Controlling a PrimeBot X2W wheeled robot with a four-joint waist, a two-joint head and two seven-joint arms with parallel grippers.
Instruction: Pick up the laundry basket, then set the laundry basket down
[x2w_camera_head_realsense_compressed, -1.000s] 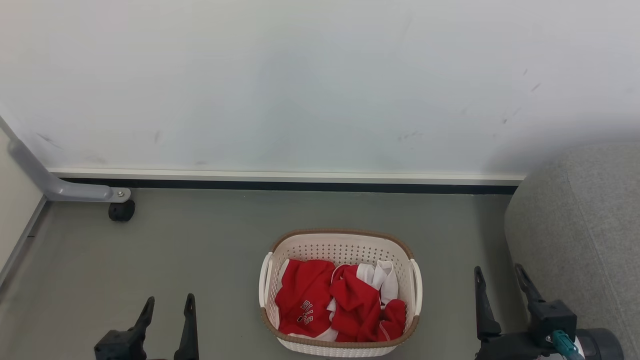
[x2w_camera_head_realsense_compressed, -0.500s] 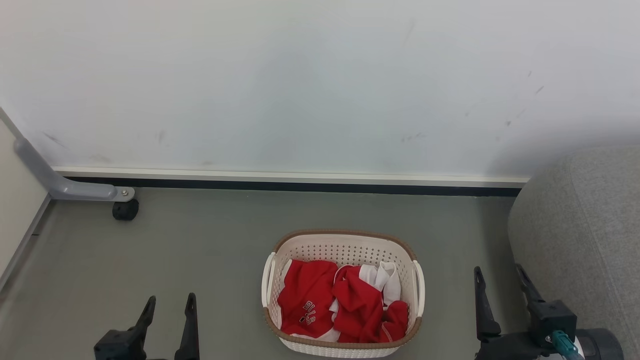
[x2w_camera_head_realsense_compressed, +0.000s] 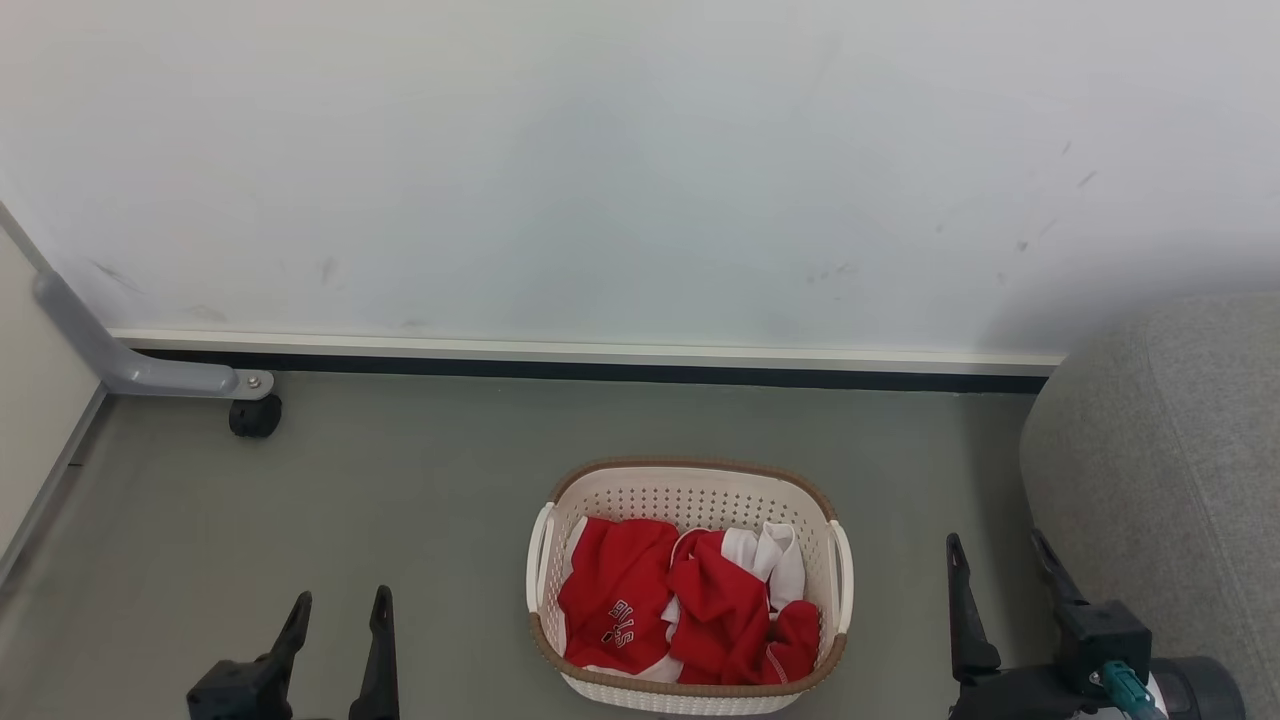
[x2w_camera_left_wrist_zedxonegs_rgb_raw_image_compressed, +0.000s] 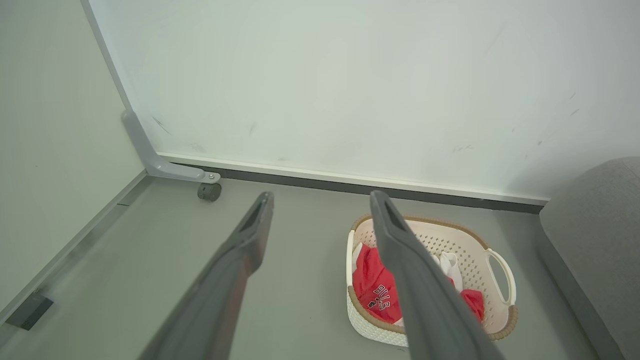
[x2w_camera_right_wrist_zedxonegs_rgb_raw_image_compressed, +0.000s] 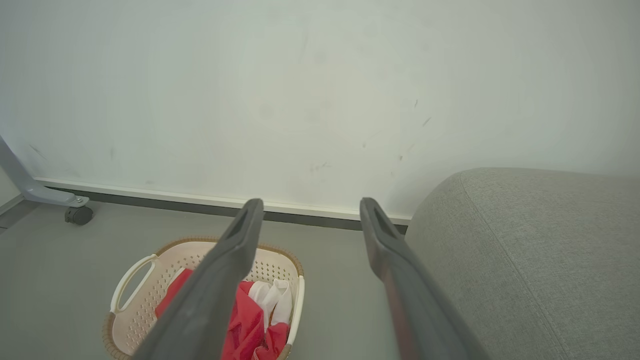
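Found the laundry basket (x2w_camera_head_realsense_compressed: 690, 497) standing on the grey floor (x2w_camera_head_realsense_compressed: 400, 500) near the white wall (x2w_camera_head_realsense_compressed: 640, 180), with red and white clothes (x2w_camera_head_realsense_compressed: 690, 610) heaped inside. Saw the left pincer (x2w_camera_head_realsense_compressed: 340, 598) spread and empty, low at the basket's left and well apart from it. Saw the right pincer (x2w_camera_head_realsense_compressed: 997, 540) likewise spread, holding nothing, between the basket and a grey upholstered seat (x2w_camera_head_realsense_compressed: 1170, 450), touching neither.
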